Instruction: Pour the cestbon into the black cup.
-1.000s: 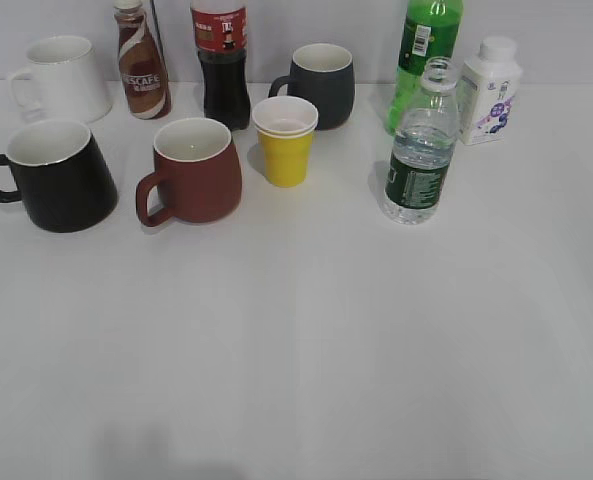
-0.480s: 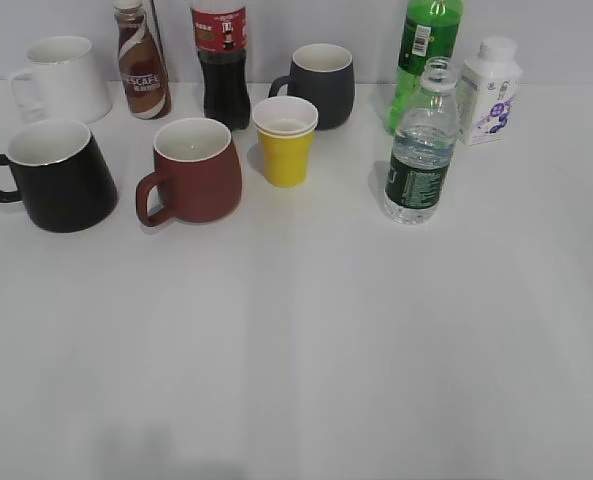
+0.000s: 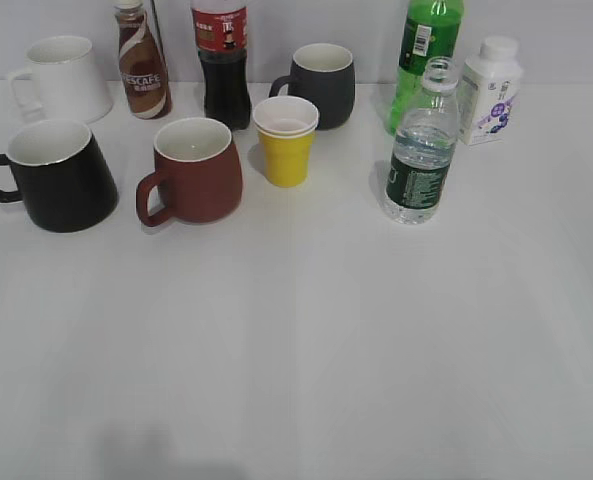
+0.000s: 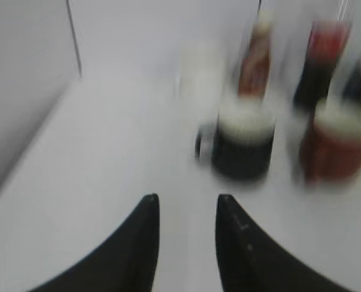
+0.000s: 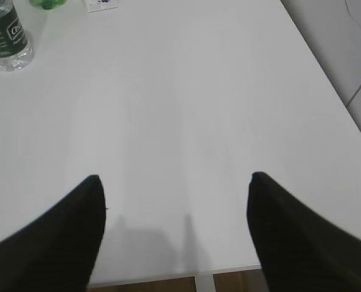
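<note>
**Both claws empty over the white table**

White table point(image 3: 306, 340) fills the scene, with a pale wall behind it. We hold our right claw point(image 5: 175, 182) spread wide with nothing between its dark fingers point(image 5: 58, 225), well above bare tabletop. Far ahead of it and off to its left stands the bottle point(image 3: 419, 145) — upright, uncapped, partly filled, dark green band around its middle. Just beyond the bottle, from that claw, sit a green bottle point(image 3: 423, 55) and a white carton point(image 3: 489, 78).

Our left claw point(image 4: 186, 204) shows only a narrow gap between its fingers point(image 4: 140, 243), gripping nothing; its camera is blurred. Ahead of it and slightly to its right is the cup point(image 3: 56, 175) — upright, white inside, handle toward the claw's left. Right of the cup, from that claw, stands a red mug point(image 3: 191, 172). Farther right are a yellow cup point(image 3: 285, 140) and a grey mug point(image 3: 321, 85). Beyond the cup we see a white mug point(image 3: 61, 78), a coffee bottle point(image 3: 141, 62) and a cola bottle point(image 3: 221, 62). Cup and bottle stand well apart, at opposite sides of the table.
</note>
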Available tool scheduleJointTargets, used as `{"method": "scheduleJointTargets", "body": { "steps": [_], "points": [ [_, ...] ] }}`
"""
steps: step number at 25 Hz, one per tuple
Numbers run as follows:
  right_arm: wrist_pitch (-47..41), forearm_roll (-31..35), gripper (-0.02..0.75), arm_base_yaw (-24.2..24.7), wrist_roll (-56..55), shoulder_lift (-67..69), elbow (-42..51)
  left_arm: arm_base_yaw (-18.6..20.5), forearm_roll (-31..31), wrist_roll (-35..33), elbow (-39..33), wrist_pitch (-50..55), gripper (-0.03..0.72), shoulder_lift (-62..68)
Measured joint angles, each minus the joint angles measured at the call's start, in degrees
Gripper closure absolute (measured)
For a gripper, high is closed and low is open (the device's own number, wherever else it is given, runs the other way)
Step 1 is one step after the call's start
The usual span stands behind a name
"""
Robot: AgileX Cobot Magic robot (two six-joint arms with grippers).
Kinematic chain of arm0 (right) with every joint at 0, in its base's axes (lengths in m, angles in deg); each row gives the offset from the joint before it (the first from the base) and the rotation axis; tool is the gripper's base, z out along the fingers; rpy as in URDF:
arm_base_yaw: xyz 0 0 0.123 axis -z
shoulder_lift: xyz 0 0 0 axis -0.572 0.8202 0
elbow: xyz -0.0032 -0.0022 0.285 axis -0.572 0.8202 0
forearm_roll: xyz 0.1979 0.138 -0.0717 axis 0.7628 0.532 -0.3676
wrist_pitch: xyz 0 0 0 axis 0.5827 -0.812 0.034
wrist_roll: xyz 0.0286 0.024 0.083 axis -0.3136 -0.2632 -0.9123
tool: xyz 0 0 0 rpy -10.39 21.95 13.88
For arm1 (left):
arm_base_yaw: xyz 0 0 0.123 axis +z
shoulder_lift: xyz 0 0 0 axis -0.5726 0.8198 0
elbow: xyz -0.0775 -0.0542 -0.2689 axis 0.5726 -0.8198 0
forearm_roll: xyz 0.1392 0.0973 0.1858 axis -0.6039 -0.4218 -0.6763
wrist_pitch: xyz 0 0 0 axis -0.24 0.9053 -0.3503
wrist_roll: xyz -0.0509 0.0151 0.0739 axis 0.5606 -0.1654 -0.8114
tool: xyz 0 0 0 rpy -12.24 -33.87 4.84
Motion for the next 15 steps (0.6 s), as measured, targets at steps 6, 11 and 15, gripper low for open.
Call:
{"method": "scheduleJointTargets", "body": {
  "steps": [6,11,15],
  "points": [
    [0.0,0.0,0.192,0.0,0.0,0.0,0.0,0.0,0.1,0.0,-1.8,-42.8,0.449,11.2],
    [0.0,0.0,0.192,0.0,0.0,0.0,0.0,0.0,-0.4,0.0,-1.9,-58.8,0.448,26.6],
    [0.0,0.0,0.192,0.0,0.0,0.0,0.0,0.0,-0.6,0.0,-1.9,-65.1,0.43,38.4]
  ]
}}
